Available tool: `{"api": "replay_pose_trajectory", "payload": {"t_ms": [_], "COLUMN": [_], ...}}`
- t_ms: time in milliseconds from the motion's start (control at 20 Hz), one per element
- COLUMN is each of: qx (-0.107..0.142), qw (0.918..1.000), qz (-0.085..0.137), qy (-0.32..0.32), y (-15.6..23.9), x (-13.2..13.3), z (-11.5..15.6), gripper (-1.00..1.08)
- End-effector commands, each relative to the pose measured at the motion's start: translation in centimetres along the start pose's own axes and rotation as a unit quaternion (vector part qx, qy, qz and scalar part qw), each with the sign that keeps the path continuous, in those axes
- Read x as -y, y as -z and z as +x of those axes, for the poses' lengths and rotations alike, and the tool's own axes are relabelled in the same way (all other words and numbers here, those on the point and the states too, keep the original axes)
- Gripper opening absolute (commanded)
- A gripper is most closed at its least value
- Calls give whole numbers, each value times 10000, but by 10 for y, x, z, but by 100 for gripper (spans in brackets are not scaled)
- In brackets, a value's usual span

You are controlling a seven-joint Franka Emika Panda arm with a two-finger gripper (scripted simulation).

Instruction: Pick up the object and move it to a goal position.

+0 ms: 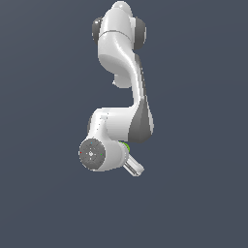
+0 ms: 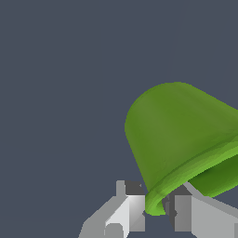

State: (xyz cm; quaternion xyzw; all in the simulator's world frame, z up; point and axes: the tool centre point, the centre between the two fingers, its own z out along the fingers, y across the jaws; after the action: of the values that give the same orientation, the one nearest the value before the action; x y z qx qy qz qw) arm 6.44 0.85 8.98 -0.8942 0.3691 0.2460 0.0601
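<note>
Exterior view: one white arm (image 1: 121, 87) hides nearly all of one green cup (image 1: 126, 146); only a sliver shows just beside the gripper (image 1: 133, 168). Wrist view: two fingers (image 2: 132, 207) pinch the cup's (image 2: 176, 135) rim between them, one on each side of the wall, the cup tilted.

Plain dark slate-blue backdrop (image 1: 43, 203), flat, even light, featureless

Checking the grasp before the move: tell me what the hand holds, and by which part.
The hand holds the green cup by its rim: one finger sits outside the wall and the other inside the mouth, pinching the edge between them.
</note>
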Motion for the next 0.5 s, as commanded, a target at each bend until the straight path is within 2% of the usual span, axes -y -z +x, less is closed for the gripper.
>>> {"api": "replay_pose_trajectory", "payload": {"t_ms": [0, 450], "qx": [-9, -11], "qw": [10000, 10000], "qz": [7, 6], "qy": [7, 7], "y": [3, 9], "x": [-1, -6], "z": [-11, -59], "gripper": [-100, -100]}}
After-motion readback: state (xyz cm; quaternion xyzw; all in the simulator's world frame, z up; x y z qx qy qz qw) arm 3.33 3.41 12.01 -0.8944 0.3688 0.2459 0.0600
